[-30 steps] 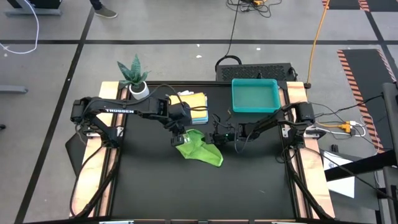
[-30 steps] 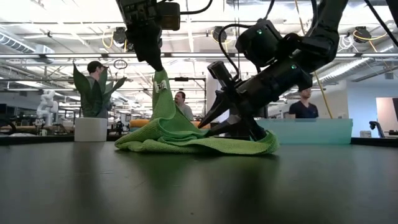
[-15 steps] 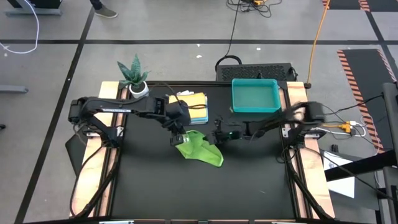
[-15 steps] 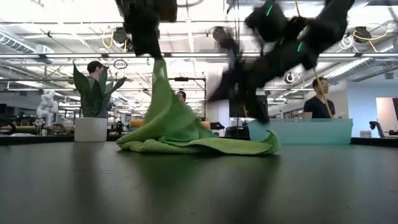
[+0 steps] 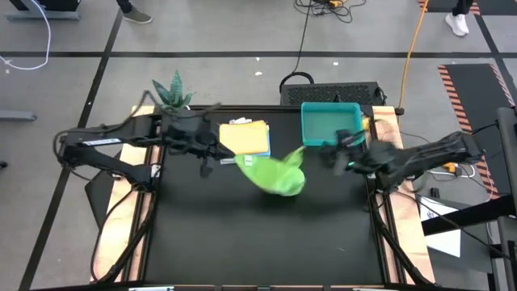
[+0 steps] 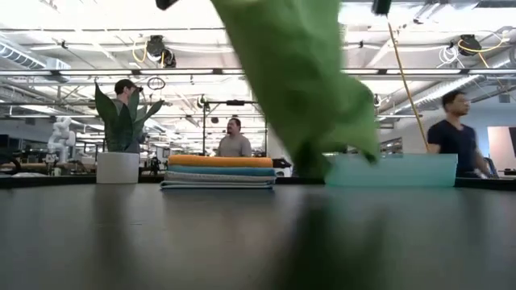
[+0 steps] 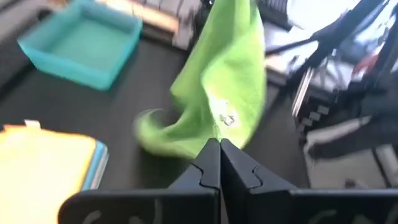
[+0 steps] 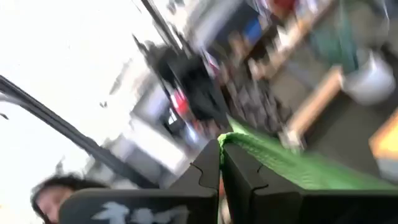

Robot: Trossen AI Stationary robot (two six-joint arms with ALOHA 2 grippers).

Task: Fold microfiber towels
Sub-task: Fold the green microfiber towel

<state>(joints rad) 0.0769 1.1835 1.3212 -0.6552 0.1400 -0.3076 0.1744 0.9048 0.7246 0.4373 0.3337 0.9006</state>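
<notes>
Both pincers are gripping the lime green towel (image 5: 279, 174) and holding it up off the table (image 5: 242, 234). We're seeing the left pincer (image 7: 219, 144) with fingers pressed fully together on one edge of the cloth, near a small white tag, in the left wrist view. Right pincer (image 8: 219, 144) is likewise clamped tight on another green edge in its own wrist view. In the high view the left pincer (image 5: 212, 153) is sitting by the near corner of the towel stack, and the right pincer (image 5: 339, 153) is hovering just in front of the teal tray (image 5: 311, 133), with the green towel hanging stretched between the two arms, blurred.

From table height we're seeing the green towel (image 6: 298, 80) dangling from the top edge, its lowest point clear of the table surface (image 6: 258, 242).

Going down in size: the teal tray (image 6: 395, 171) is sitting at the back right of the table. The stack of folded towels (image 6: 218, 172) is lying flat at the back, yellow-orange on top, blues below, pale one at the bottom; seen from above the stack (image 5: 245, 137) is sitting left of the tray. A potted plant (image 5: 172, 95) is standing at the back left corner.

We're also seeing people (image 6: 234, 145) in the room behind the table.
</notes>
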